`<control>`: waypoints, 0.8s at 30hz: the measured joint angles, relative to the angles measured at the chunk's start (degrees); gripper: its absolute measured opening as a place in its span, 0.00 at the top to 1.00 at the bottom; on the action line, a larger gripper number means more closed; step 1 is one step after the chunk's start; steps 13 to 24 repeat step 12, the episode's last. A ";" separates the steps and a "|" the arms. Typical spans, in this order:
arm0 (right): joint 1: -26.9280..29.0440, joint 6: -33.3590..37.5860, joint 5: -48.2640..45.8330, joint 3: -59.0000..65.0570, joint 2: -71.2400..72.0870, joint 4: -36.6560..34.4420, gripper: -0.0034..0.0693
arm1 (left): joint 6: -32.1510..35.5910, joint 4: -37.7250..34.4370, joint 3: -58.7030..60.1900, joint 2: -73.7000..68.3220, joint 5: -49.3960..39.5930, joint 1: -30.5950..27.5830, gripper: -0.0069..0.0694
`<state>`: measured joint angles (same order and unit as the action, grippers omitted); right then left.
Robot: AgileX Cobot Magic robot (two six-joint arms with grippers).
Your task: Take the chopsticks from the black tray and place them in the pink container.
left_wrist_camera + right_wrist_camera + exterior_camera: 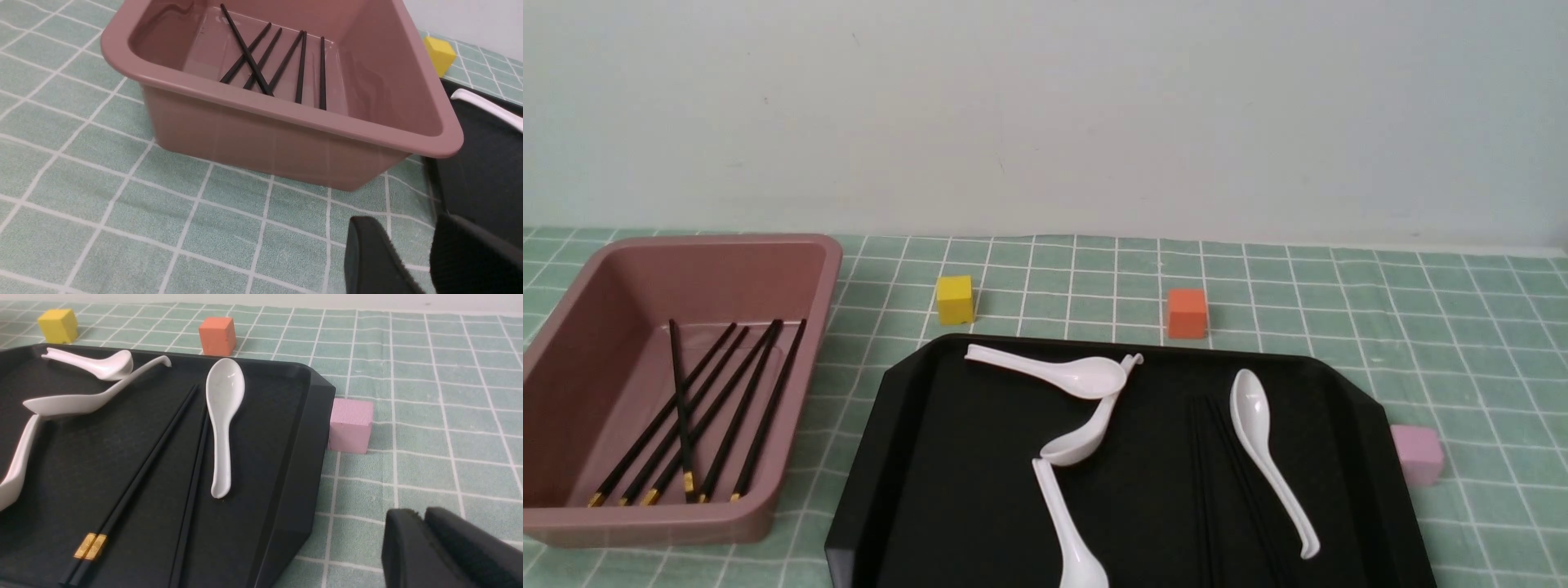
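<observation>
The black tray point(947, 474) lies front and centre; on its right half rest black chopsticks point(1205, 465) with gold ends point(90, 546), close beside a white spoon point(222, 416). At the left stands the pink container point(686, 242), with several chopsticks point(711, 408) lying crossed on its floor point(282, 61). Neither gripper shows in the front view. My left gripper point(408, 228) hangs open and empty over the cloth, just in front of the container's near wall point(265, 139). My right gripper point(423, 512) has its fingers pressed together on nothing, over the cloth off the tray's right edge point(286, 465).
Several white spoons point(1054, 371) lie in the tray, two of them overlapping. A yellow cube point(954, 299) and an orange cube point(1187, 313) sit behind the tray. A pale pink cube point(1417, 454) touches its right rim. Green checked cloth covers the table; a wall rises behind.
</observation>
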<state>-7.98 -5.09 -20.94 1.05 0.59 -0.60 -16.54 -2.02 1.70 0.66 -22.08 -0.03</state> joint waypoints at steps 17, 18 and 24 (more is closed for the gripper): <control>0.00 0.00 0.00 0.00 0.00 0.04 0.82 | 0.00 0.00 0.00 0.00 0.00 0.00 0.60; 0.00 0.00 0.00 0.00 0.00 0.04 0.82 | 0.00 0.00 0.00 0.00 0.00 0.00 0.60; 0.00 0.00 0.00 0.00 0.00 0.04 0.82 | 0.00 0.00 0.00 0.00 0.00 0.00 0.60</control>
